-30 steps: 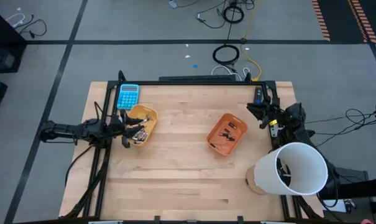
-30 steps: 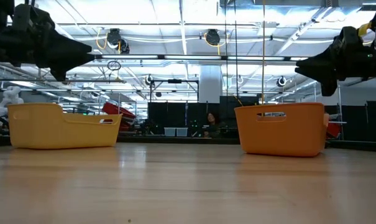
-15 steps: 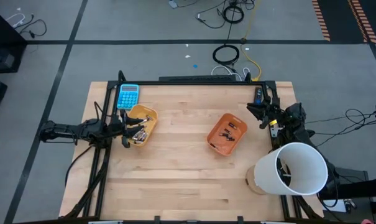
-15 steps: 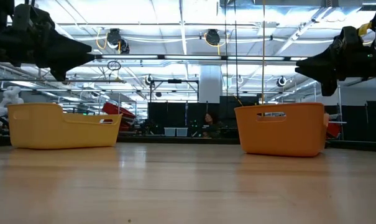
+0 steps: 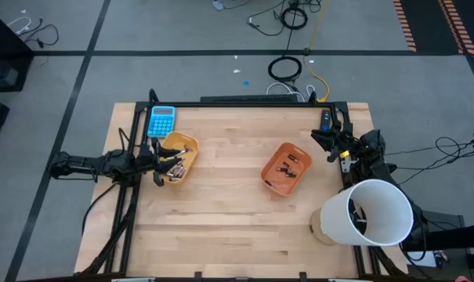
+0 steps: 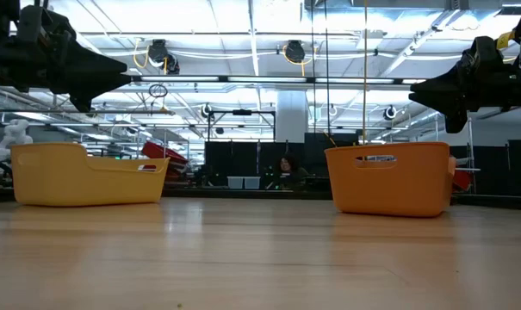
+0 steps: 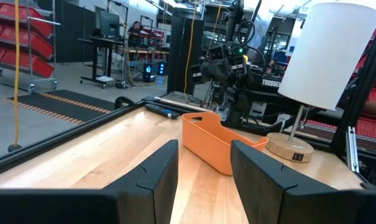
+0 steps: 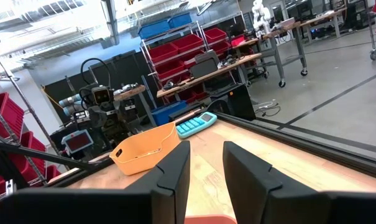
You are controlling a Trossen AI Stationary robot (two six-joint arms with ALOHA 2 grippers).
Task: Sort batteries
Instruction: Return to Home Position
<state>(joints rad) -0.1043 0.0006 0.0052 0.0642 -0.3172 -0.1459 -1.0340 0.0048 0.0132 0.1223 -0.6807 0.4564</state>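
- Readable writing: only "TROSSEN" in white on the far arm's base in the left wrist view.
- Batteries, silvery ones: a cluttered heap in the yellow bin, at 9 o'clock on the tabletop.
- Batteries, small dark ones: a few loose in the orange bin, just to 3 o'clock of centre.
- Left tool: at the 9 o'clock edge, by the yellow bin, raised off the wood, fingers apart, nothing between them.
- Right tool: at the 2 o'clock edge, raised, fingers apart, nothing held.
- Blue calculator: 10 o'clock corner, just beside the yellow bin.
- Lamp with white shade: 4 o'clock corner.
- Edges: a black frame rail runs along the 12 o'clock side.
- Room: bare wood between the two bins and across most of the 6 o'clock half.
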